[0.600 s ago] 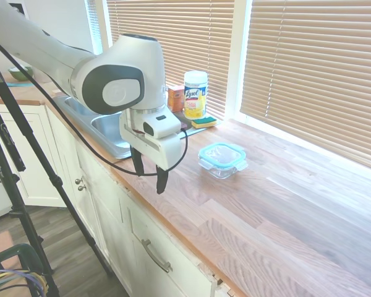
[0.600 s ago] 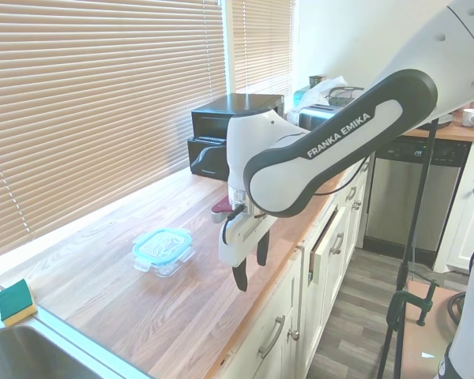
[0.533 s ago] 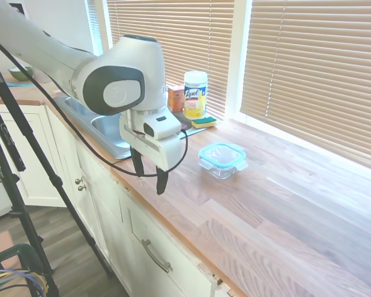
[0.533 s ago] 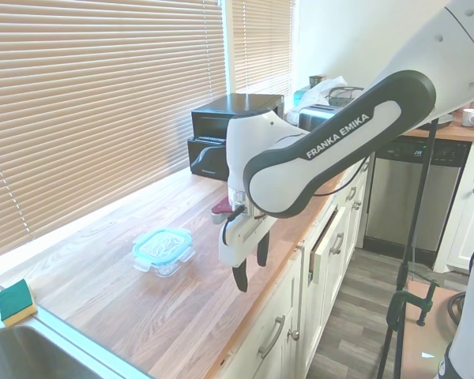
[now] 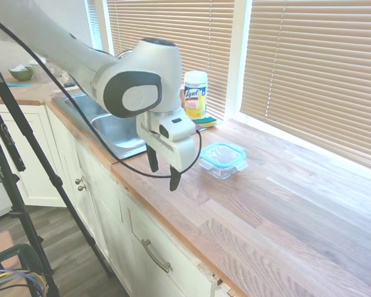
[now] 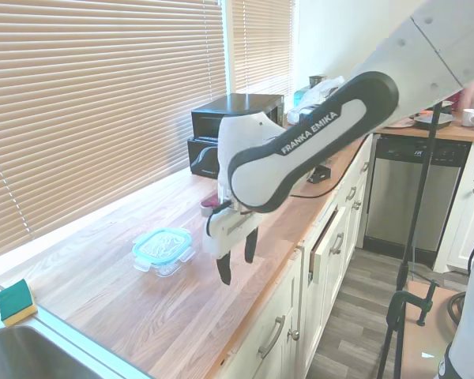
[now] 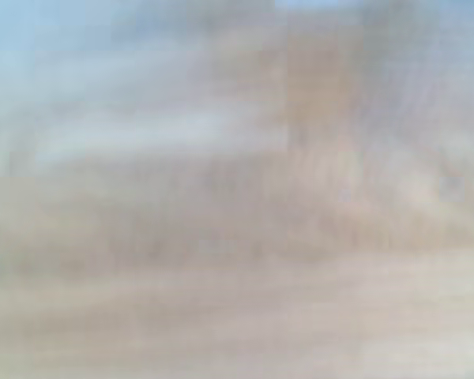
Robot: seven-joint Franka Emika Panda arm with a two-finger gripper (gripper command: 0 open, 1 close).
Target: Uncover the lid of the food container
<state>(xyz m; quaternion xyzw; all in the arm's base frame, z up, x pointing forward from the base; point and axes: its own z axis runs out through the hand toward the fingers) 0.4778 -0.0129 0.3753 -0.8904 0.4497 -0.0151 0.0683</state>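
the end effector (image 5: 164,174) hangs above the wooden counter (image 5: 284,210) near its front edge, fingers spread apart and holding nothing. the food container (image 5: 222,167) sits on the counter just beyond the end effector, toward the window blinds, apart from it, with the lid (image 5: 222,154) on top. the wrist view is only a blur.

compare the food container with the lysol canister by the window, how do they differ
The food container is low, squarish clear glass; the Lysol canister is a tall cylinder with a yellow label. The container is closed by a teal-rimmed lid; the canister has a white cap. The container stands alone mid-counter, while the canister stands by the blinds beside a sponge. Both stand upright, untouched.
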